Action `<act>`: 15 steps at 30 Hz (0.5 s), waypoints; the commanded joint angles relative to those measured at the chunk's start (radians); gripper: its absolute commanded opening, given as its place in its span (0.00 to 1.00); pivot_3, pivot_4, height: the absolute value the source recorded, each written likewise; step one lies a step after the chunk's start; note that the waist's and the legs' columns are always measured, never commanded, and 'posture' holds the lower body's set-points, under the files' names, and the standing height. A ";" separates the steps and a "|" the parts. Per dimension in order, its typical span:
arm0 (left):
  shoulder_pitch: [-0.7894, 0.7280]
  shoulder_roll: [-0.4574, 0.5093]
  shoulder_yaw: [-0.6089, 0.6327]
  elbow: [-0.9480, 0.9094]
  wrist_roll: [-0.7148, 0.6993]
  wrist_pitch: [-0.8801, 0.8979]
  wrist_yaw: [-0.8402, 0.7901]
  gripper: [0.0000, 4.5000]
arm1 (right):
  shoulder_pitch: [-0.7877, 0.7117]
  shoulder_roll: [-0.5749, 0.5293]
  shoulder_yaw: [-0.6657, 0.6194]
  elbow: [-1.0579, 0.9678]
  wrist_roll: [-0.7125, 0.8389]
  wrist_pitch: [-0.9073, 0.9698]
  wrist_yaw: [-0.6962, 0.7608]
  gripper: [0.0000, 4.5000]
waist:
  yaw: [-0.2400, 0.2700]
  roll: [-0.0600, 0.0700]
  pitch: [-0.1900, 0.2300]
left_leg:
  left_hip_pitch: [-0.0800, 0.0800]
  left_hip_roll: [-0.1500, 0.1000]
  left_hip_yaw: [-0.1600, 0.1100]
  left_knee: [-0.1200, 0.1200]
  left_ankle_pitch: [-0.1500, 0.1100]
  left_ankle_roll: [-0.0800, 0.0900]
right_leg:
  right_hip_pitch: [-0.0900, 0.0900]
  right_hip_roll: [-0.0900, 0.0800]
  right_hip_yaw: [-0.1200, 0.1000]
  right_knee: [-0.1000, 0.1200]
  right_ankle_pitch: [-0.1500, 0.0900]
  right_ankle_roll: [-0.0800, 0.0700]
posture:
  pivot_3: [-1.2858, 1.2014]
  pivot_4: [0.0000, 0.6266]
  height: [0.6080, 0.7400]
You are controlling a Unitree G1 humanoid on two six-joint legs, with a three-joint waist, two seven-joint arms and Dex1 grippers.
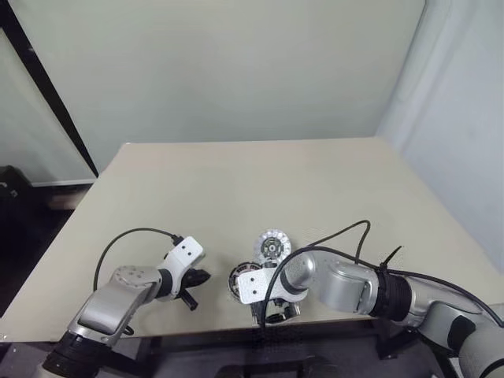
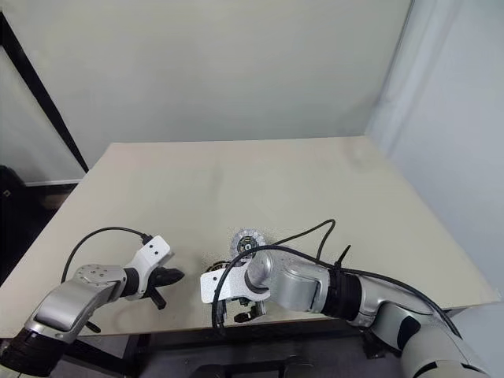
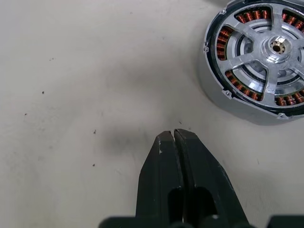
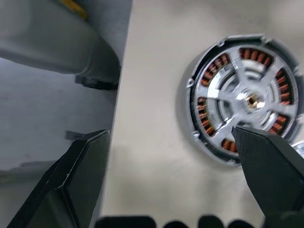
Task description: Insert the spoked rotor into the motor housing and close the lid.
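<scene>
Right gripper (image 4: 175, 175) points steeply down at lower centre, fingers spread wide, empty; left gripper (image 3: 174, 137) pinched shut, empty; motor housing (image 3: 256, 57) lies flat, windings up.

Soft, even light falls on the bench (image 1: 260, 181); shadows are faint. The right wrist view is motion-blurred, while the motor housing (image 3: 259, 57) glints sharply.

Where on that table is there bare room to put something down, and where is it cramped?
The table is bare across its whole far half, up to the wall, and along both side edges. The crowded spot is the near edge: the motor housing, the lid just behind it, and the right gripper with jaws open over the housing. The left gripper, jaws shut, has bare tabletop around it.
</scene>
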 commanded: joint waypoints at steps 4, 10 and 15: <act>0.001 0.002 0.016 -0.038 0.004 -0.008 -0.006 0.00 | 0.010 0.011 -0.011 0.057 -0.072 -0.071 0.005 1.00 | 0.000 0.000 0.000 | 0.000 0.000 0.000 0.000 0.000 0.000 | 0.000 0.000 0.000 0.000 0.000 0.000 | 0.52 0.00 1.00; 0.004 0.002 0.015 -0.042 0.003 -0.011 -0.008 0.00 | 0.035 0.028 -0.027 0.123 -0.112 -0.111 0.009 1.00 | 0.000 0.000 0.000 | 0.000 0.000 0.000 0.000 0.000 0.000 | 0.000 0.000 0.000 0.000 0.000 0.000 | 0.52 0.00 1.00; 0.006 0.005 0.017 -0.044 0.004 -0.011 -0.010 0.00 | 0.054 0.044 -0.037 0.158 -0.139 -0.135 0.014 0.92 | 0.000 0.000 0.000 | 0.000 0.000 0.000 0.000 0.000 0.000 | 0.000 0.000 0.000 0.000 0.000 0.000 | 0.52 0.00 1.00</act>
